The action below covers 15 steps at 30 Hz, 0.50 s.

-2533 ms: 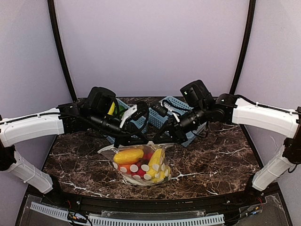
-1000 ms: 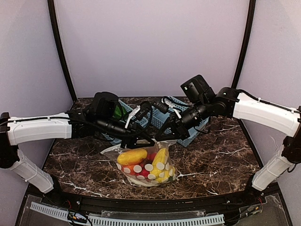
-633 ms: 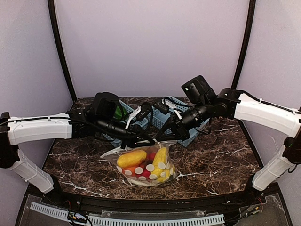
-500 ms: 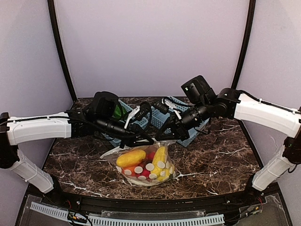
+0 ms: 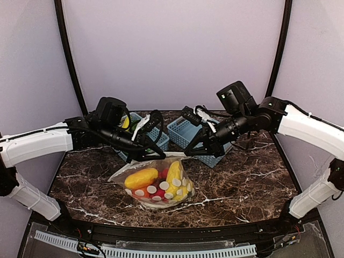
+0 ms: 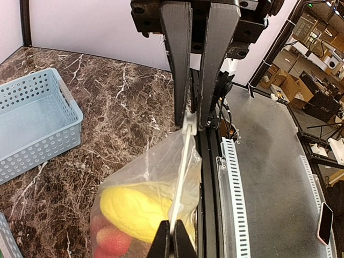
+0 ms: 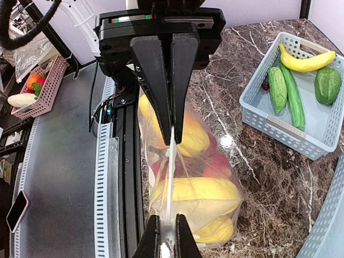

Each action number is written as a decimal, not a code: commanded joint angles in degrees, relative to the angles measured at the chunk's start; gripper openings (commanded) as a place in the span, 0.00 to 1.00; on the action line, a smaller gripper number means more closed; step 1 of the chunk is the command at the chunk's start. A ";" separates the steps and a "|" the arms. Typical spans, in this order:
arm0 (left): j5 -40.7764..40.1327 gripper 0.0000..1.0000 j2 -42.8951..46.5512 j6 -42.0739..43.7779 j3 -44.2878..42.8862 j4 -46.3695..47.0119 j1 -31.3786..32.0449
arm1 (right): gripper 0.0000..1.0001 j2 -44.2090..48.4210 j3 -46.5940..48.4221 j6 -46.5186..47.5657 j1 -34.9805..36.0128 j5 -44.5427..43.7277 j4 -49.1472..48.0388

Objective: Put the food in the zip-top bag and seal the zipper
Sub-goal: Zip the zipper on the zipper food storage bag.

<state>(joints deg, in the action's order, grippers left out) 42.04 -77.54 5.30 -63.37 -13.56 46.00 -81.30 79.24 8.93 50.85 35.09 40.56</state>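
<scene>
The zip-top bag (image 5: 161,188), clear with white dots, hangs from the grippers above the marble table and holds the food: yellow pieces (image 5: 141,177) and red pieces (image 5: 161,173). The zipper (image 5: 166,156) runs taut along its mouth between both grippers. My left gripper (image 5: 145,156) is shut partway along the zipper, which is seen edge-on in the left wrist view (image 6: 183,161). My right gripper (image 5: 187,154) is shut on its right end at the white slider tab (image 7: 165,226). In the wrist views, each gripper (image 6: 171,221) (image 7: 167,216) faces the other along the strip.
Two light-blue lattice baskets (image 5: 183,131) stand behind the bag. One of them (image 7: 269,115) holds a banana (image 7: 306,60), cucumbers and a green piece. The table's black front rail (image 7: 124,161) runs close beside the bag. A pink basket (image 7: 40,88) sits off the table.
Both grippers have drawn apart along the zipper, the left one moving left and the right one slightly right. The bag has shifted left and its mouth strip now stretches longer between them.
</scene>
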 commanded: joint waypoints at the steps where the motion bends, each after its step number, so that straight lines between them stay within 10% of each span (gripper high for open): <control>1: -1.23 0.01 2.68 0.69 -0.65 -7.64 -2.89 | 0.00 2.46 0.18 0.03 -1.19 0.51 10.93; 5: 0.22 0.01 1.92 -0.72 -0.85 -6.12 -2.88 | 0.00 3.16 -0.76 -2.03 -1.19 2.44 6.30; 10: 0.90 0.01 1.48 -2.19 -0.80 -4.74 -2.86 | 0.46 5.16 -2.96 -5.13 -1.19 1.31 0.39; 15: 0.66 0.01 1.51 -4.76 -0.23 -2.16 -2.88 | 0.65 8.40 -5.62 -8.82 -1.21 -7.98 -3.50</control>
<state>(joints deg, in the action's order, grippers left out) 42.33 -77.45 2.90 -63.44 -16.71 42.96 -75.75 75.70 3.66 49.93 34.02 40.32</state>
